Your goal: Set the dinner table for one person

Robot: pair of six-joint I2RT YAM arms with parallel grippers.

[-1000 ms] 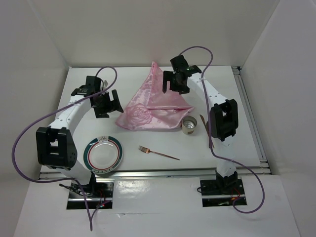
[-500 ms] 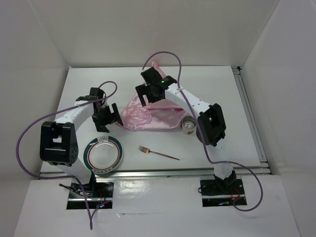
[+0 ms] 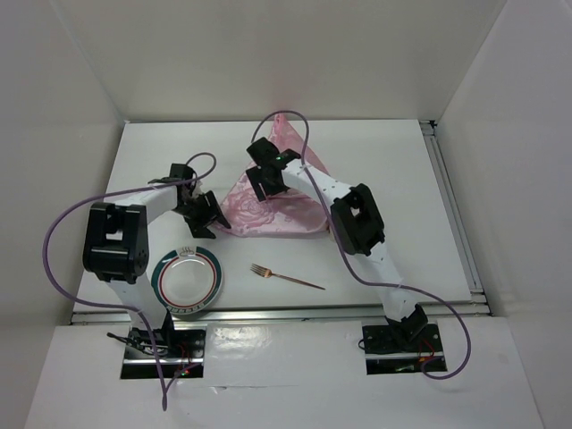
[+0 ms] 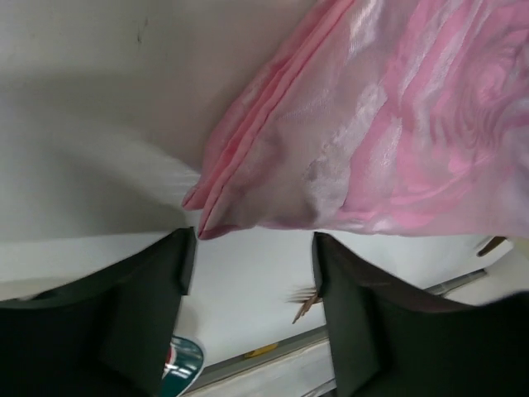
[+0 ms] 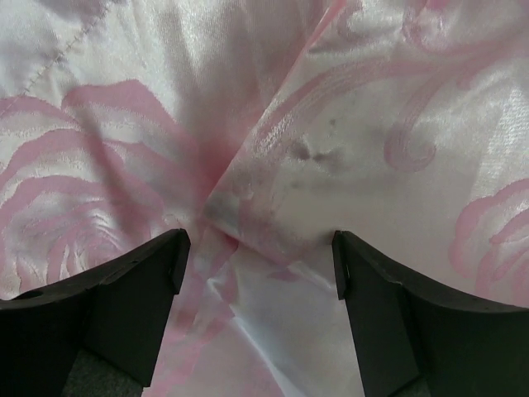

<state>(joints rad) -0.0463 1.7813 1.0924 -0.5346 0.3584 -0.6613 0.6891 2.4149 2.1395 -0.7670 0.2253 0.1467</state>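
Observation:
The white dinner table (image 3: pixel 402 161) holds a folded pink satin cloth (image 3: pixel 277 214) with a rose pattern. My left gripper (image 3: pixel 213 223) is open, low at the cloth's near-left corner (image 4: pixel 202 222); the corner lies just ahead of its fingers (image 4: pixel 149 289), in no grip. My right gripper (image 3: pixel 266 181) is open above the cloth's upper left part, and the cloth (image 5: pixel 273 124) fills its view between the spread fingers (image 5: pixel 136 298). A white plate (image 3: pixel 186 279) with a green and red rim and a copper fork (image 3: pixel 288 277) lie near the front edge.
The fork's tines (image 4: pixel 307 299) and the plate's rim (image 4: pixel 180 362) show past the left fingers. The right arm's elbow (image 3: pixel 357 219) stretches over the cloth's right end and hides what lies there. Aluminium rails (image 3: pixel 451 206) run along the right and front edges.
My right gripper has swung left and down from the cloth's far right to its upper left. My left gripper has moved right and nearer, down to the cloth's near-left corner.

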